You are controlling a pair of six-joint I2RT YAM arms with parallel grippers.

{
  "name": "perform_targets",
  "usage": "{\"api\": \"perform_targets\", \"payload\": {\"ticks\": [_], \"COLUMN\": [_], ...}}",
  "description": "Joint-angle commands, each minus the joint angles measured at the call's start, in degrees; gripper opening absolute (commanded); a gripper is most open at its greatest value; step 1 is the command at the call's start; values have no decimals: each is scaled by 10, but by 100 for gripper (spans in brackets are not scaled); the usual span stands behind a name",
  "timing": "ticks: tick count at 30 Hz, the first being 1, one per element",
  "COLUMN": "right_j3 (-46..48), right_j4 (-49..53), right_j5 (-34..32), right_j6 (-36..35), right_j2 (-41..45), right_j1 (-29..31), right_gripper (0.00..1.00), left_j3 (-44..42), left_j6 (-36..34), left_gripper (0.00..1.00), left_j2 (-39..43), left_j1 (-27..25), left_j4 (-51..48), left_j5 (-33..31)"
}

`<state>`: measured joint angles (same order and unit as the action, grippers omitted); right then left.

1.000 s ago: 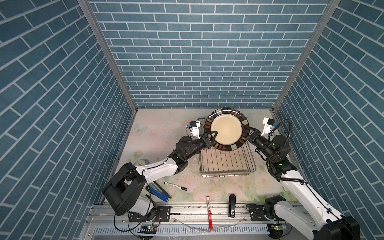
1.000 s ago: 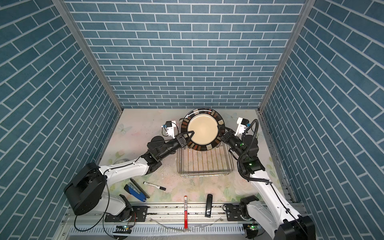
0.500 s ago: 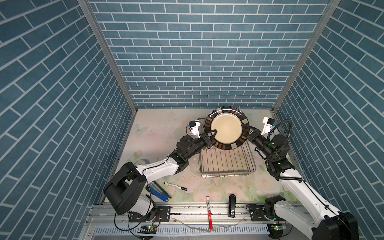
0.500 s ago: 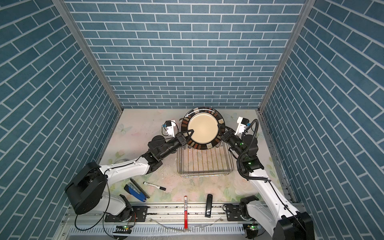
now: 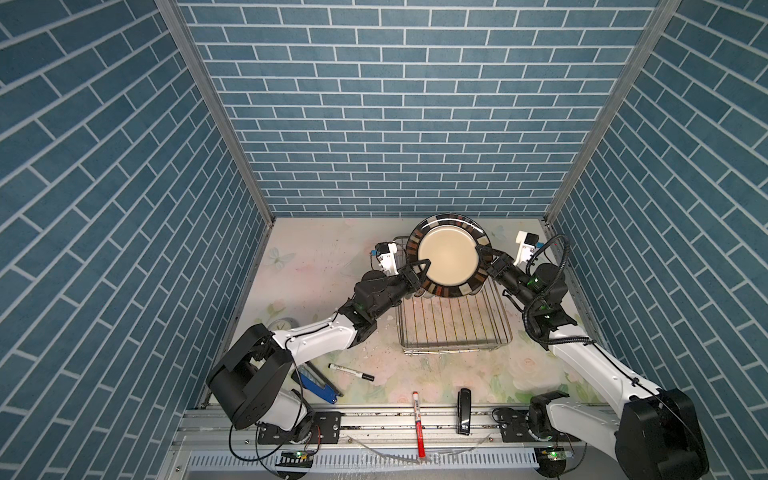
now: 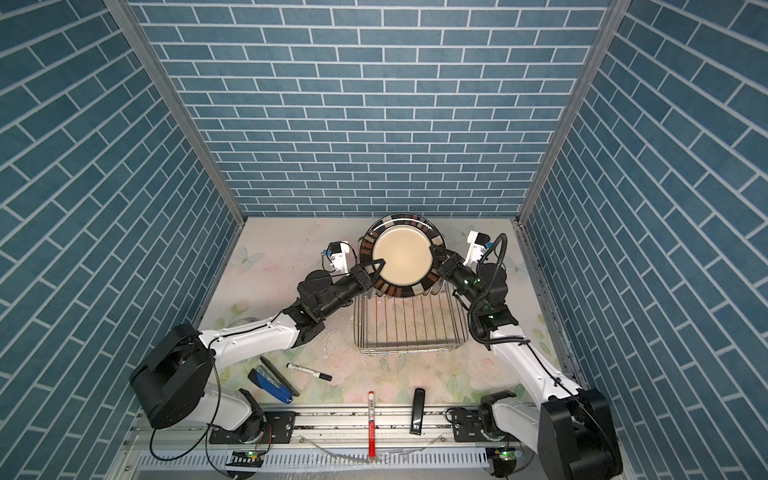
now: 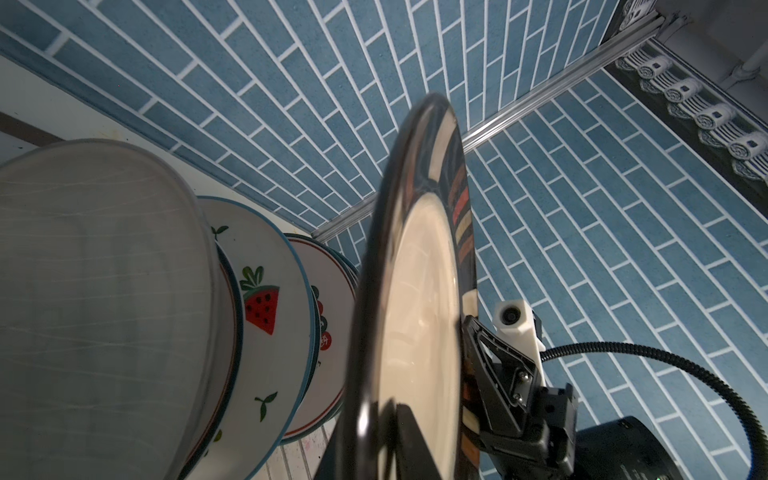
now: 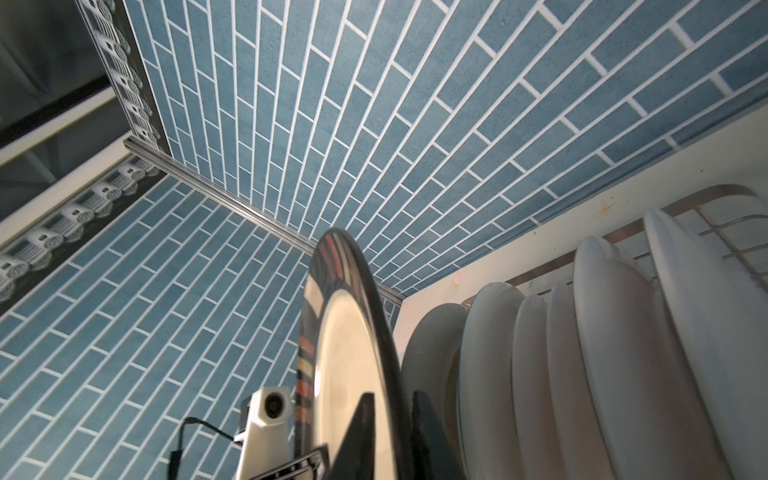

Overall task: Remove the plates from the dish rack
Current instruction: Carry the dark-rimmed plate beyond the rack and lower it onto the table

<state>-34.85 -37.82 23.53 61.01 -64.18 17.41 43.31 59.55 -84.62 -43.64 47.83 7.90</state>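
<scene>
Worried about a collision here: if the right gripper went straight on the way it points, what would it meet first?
The dark-rimmed plate: the right gripper straddles its rim, so that edge probably comes first, deeper between the fingers. The left gripper sits across the plate, beyond it.

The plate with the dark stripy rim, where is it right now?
In both top views the dark-rimmed plate is held upright in the air above the far part of the dish rack, between the left gripper and the right gripper.

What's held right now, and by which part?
The dark-rimmed plate, upright over the dish rack: the left gripper pinches one side of its rim. The right gripper straddles the opposite side; whether it grips cannot be told.
</scene>
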Motion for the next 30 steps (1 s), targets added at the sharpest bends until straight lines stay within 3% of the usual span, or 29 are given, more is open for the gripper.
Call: {"api": "perform_targets", "payload": {"ticks": [1,4,16,19,20,21,30], "right_j3": [-33,-31,-42,-60,-65,-68,-113], "right_j4": [-63,-66,-64,-17,1,10,154], "right_j5": [61,67,86,80,73,67,-1], "right_j6": [9,9,7,-16,-28,-42,-149], "right_j2": [-7,-13,-29,-28,-26,-23,9], "right_j1": [10,10,14,25,32,41,101], "right_gripper": [40,50,67,83,94,97,99], "left_j3": [10,13,-19,-24,-24,-24,-66], "left_j6": [-11,14,21,33,52,59,69], "left_gripper": [0,0,0,0,0,0,0], "left_j2": [-1,-7,56,61,61,62,133], "left_j1": [-4,13,27,37,40,43,80], "left_j4": [51,71,57,70,73,77,54], "left_j5": [64,93,79,96,102,109,100]}}
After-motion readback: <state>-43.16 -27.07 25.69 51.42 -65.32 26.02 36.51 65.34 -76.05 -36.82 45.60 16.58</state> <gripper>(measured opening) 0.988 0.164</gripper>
